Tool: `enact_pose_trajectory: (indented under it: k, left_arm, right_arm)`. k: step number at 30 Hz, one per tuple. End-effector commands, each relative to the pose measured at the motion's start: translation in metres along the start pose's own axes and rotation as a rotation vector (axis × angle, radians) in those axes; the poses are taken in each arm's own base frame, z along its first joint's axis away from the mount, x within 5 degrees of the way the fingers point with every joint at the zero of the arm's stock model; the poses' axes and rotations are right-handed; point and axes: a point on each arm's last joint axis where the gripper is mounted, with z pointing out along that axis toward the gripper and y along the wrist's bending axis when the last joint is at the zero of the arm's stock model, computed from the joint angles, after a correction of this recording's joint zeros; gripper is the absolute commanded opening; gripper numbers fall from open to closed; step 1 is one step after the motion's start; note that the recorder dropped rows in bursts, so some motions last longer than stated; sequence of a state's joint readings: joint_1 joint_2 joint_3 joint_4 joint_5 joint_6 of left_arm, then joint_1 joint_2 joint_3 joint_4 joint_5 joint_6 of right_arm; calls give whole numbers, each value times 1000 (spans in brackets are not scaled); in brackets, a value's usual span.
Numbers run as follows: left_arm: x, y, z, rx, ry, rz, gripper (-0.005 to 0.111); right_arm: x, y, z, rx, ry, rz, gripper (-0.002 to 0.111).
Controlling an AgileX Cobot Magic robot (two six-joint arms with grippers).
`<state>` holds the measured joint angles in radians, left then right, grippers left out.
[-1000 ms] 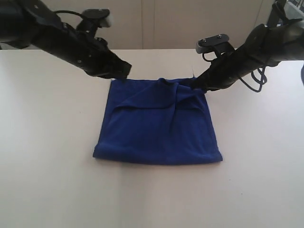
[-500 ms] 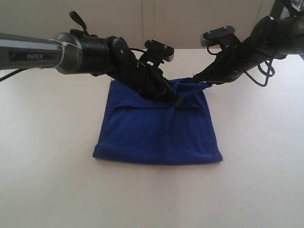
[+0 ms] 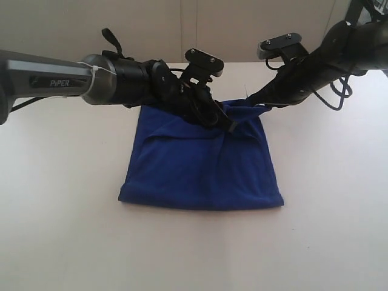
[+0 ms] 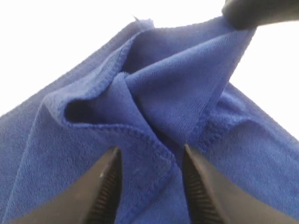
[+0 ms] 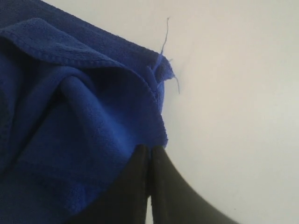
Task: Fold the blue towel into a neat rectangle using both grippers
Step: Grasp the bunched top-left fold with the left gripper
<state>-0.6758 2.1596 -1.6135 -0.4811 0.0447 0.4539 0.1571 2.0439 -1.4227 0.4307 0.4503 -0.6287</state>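
Looking down on the blue towel [image 3: 203,167], lying as a rough doubled-over square at the middle of the pale worktop [image 3: 66,236], near edge flat, far edge bunching into ridges. Reaching across from the left with the left gripper [image 4: 150,153], fingers standing wide apart and straddling a raised, stitched hem where the folds are meeting, not yet closing on anything. Pinching the far right corner with the right gripper [image 5: 148,150], fingers pressing tight together on the very edge of the cloth and tenting it up off the worktop.

Judging the cloth as light, soft and floppy: sagging wherever unsupported, probably dragging its lower layer along, and likely gripping rather than slipping thanks to the plush pile. Favouring a hold on the stitched hem or a corner, where the fabric is firmer and a single layer is easier to separate. Avoiding the thick bunch in the middle, likely catching two layers at once. Needing matching holds on both far corners before pulling anything flat.
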Motion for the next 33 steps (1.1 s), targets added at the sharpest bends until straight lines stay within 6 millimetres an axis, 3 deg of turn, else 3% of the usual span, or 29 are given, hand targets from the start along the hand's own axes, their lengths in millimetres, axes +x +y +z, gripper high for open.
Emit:
enact_pose_trajectory:
  k: [1,11,19,27,33]
  left_arm:
    - [-5,-4,2,-17,-46,-11,49]
    - [5,-1,26,-28,-35,-17,49]
    - [0,-1,30,-19,-42,-17,49]
    - [12,0,42,-24,-18,-12,49]
    - [8,0,37,-20,-21,33,48]
  right_arm:
    - [2,-3,-2,8,-1,11,0]
    - [3,-3,-2,12,-5,14,0]
    - [2,-4,-2,15,-16,22,0]
    - [2,-3,-1,11,-17,32,0]
    - [2,-2,-1,10,-17,31,0]
